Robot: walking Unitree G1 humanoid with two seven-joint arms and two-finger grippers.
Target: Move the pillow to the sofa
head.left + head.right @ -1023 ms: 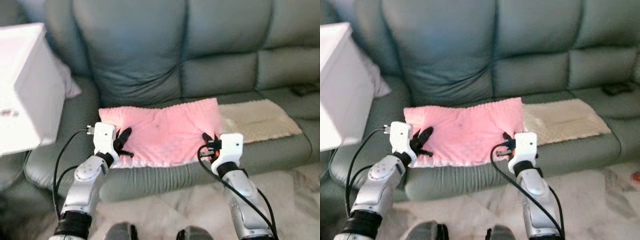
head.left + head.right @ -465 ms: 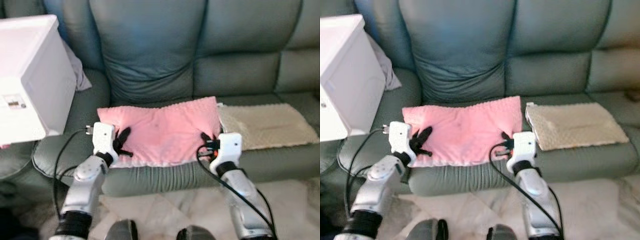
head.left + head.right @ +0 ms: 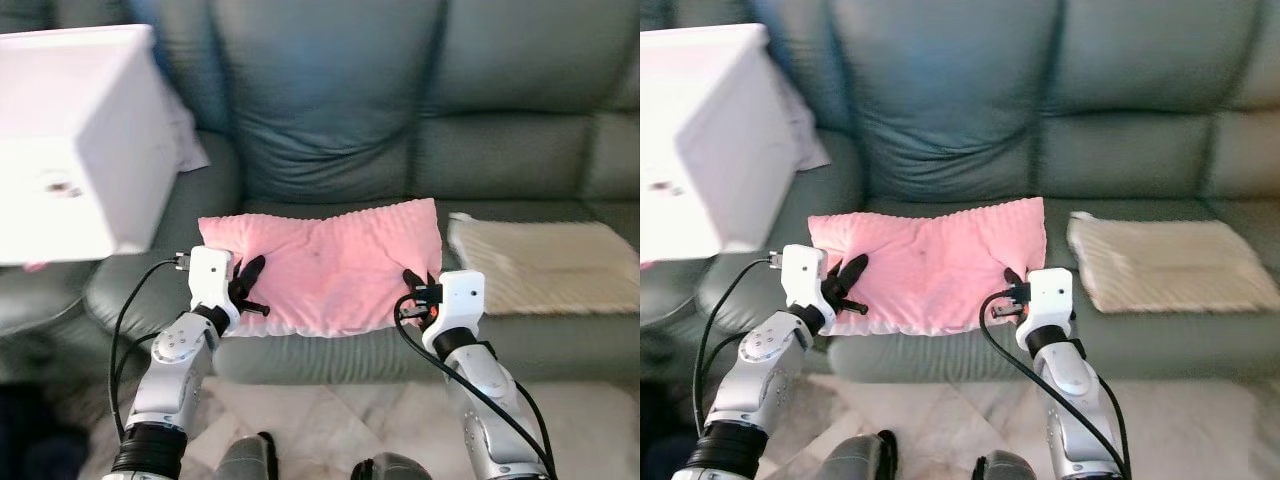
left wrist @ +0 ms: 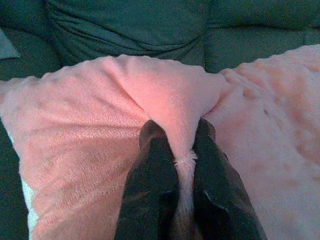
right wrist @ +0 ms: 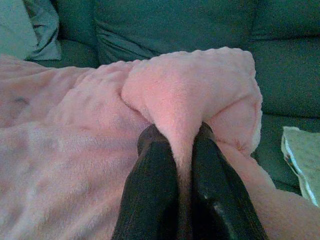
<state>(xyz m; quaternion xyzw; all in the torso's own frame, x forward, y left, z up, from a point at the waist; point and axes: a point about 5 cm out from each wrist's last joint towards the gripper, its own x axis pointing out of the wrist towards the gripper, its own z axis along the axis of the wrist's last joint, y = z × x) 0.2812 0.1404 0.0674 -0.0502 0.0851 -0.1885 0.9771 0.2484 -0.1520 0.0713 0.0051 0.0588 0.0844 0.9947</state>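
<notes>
1. Pink and plush, the pillow (image 3: 325, 265) is held up by both grippers in front of and above the seat of the sofa (image 3: 330, 120), and it is the one pink pillow here.
2. The left gripper (image 3: 247, 288) sits at the pillow's front left corner; in the left wrist view its jaws are closed to a narrow slit with a raised fold of pink fabric pinched between the two black fingers (image 4: 152, 185).
3. The right gripper (image 3: 415, 287) is at the pillow's front right corner; in the right wrist view its jaws are likewise nearly closed, clamping a bunched ridge of the fleece between its fingers (image 5: 150, 190).
4. Two silver arms reach forward, each ending in a white wrist block with a black cable looping off it.
5. The pillow's surface is soft and nubby, with fine ribbing along the far edge and a paler trim along the near edge; it is roughly rectangular and sags in creases between the two pinched corners.
6. One beige cushion (image 3: 545, 265), flat, rectangular and with a similar ribbed pile, lies on the seat just beside the pillow on the robot's right, a small gap between them.
7. The sofa is grey-green, smooth and leather-like, with puffy, wrinkled back cushions.
8. One white box (image 3: 75, 140) with smooth flat sides stands at the sofa's left end, and a pale cloth (image 3: 188, 140) peeks out behind it.
</notes>
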